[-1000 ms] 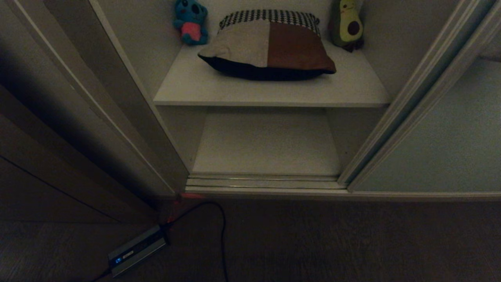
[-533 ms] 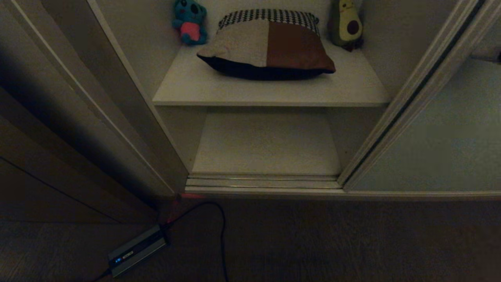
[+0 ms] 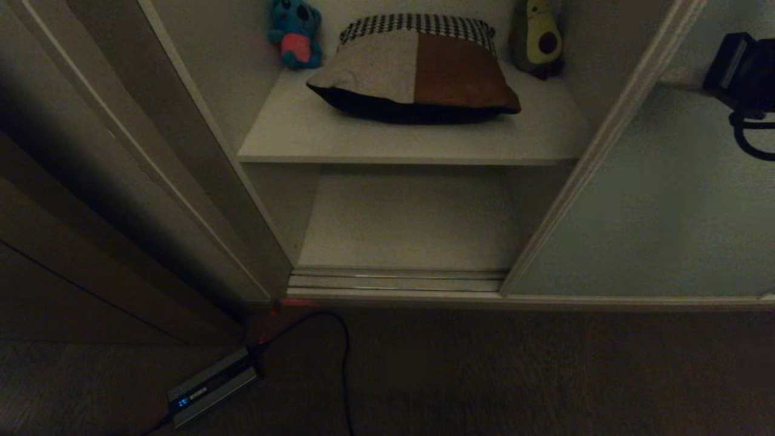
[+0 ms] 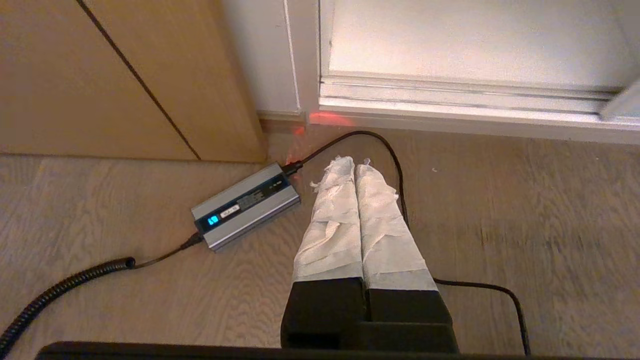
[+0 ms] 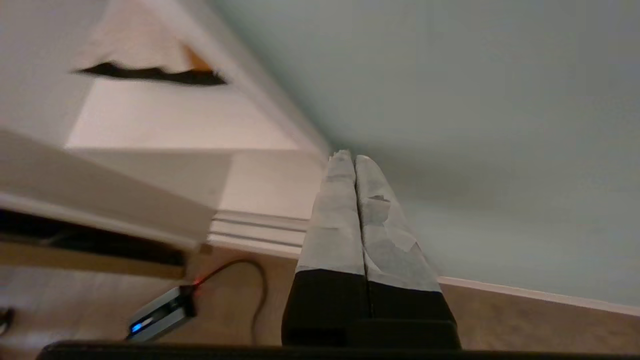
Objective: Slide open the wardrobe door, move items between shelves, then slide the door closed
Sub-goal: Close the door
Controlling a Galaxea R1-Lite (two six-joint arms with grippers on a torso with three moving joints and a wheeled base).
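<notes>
The sliding wardrobe door (image 3: 654,206), pale grey-green with a beige frame, stands partly across the opening from the right. My right arm (image 3: 742,72) reaches in at the upper right. The right gripper (image 5: 348,156) is shut and empty, its taped tips at the door (image 5: 475,100) panel beside its leading edge. On the upper shelf (image 3: 303,136) lies the cushion (image 3: 418,69), with the teal koala plush (image 3: 295,33) behind it on the left and the avocado plush (image 3: 540,36) on the right. The lower shelf (image 3: 412,224) is bare. My left gripper (image 4: 354,162) hangs shut over the floor.
A ribbed metal floor track (image 3: 396,281) runs along the wardrobe's foot. A grey power adapter (image 3: 209,384) with a black cable (image 3: 344,363) lies on the wooden floor before it. Brown wooden panelling (image 4: 100,75) stands to the left of the opening.
The door's leading edge has slid leftward, narrowing the opening. My right arm has come into the head view at the upper right. The left arm has not moved.
</notes>
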